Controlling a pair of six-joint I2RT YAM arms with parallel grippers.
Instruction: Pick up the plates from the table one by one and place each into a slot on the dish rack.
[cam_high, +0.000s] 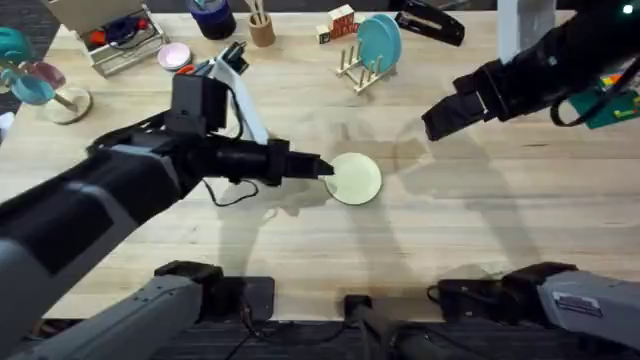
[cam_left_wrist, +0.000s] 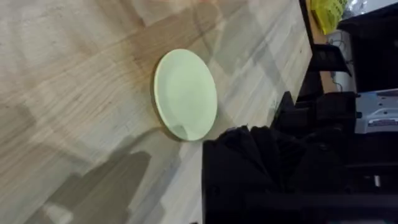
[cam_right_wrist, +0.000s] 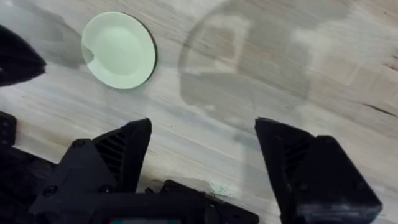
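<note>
A: Status?
B: My left end effector is at the cream plate rim, flat mid-worktop; the effector is shut. Turquoise plate is slotted in the dish rack. Right end effector hangs spread wide, clear.

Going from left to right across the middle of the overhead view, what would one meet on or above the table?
Left gripper → cream-yellow plate → right gripper, hanging open over bare table. Farther back, the dish rack holds the turquoise plate.
</note>
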